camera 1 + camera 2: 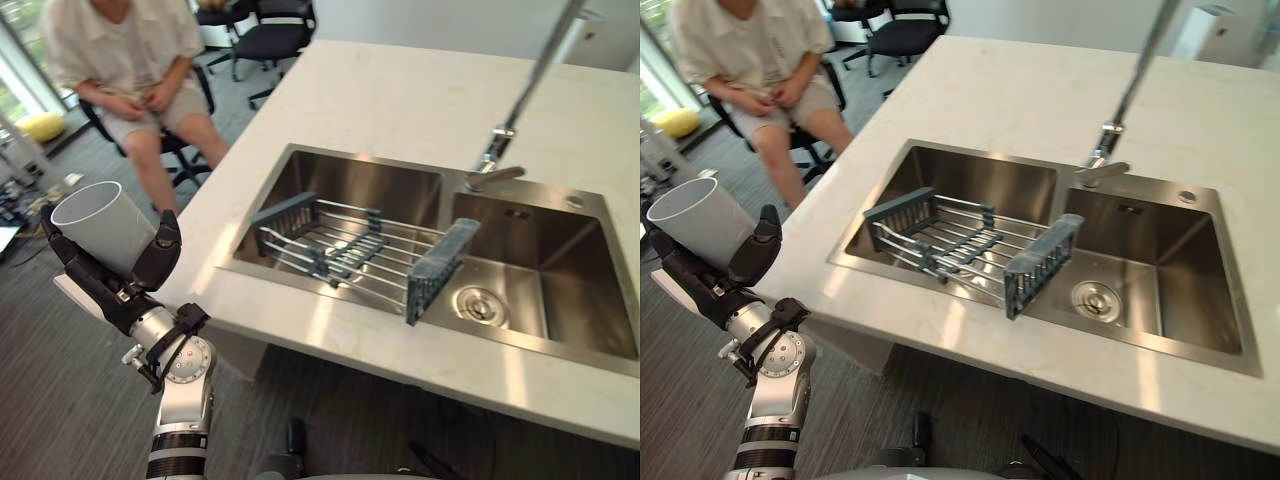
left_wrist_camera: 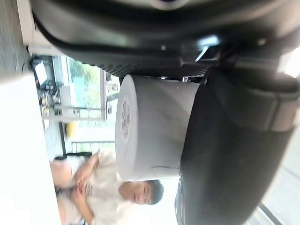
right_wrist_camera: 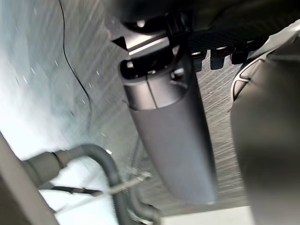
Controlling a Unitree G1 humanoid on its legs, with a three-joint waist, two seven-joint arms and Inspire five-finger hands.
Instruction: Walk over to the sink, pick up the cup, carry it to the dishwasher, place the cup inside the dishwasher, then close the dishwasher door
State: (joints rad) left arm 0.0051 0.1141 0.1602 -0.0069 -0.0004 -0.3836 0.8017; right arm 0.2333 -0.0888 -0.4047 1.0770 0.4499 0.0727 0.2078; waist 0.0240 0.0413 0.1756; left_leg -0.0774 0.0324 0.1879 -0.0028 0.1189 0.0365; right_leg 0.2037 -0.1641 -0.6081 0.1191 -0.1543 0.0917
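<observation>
A smooth, pale grey cylindrical cup (image 1: 108, 228) is being gripped upright by the left hand (image 1: 112, 290), dark fingers and thumb curled round it, off the left edge of the pale stone counter (image 1: 400, 100). A wire rack (image 1: 345, 245) with grey plastic ends rests over the left basin of the brushed-steel sink (image 1: 560, 260). The right hand (image 3: 173, 140) is open.

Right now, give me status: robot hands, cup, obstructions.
Left robot hand shut on cup, upright, off the counter edge. Right robot hand open, hanging above floor. Seated person beyond the cup.
</observation>
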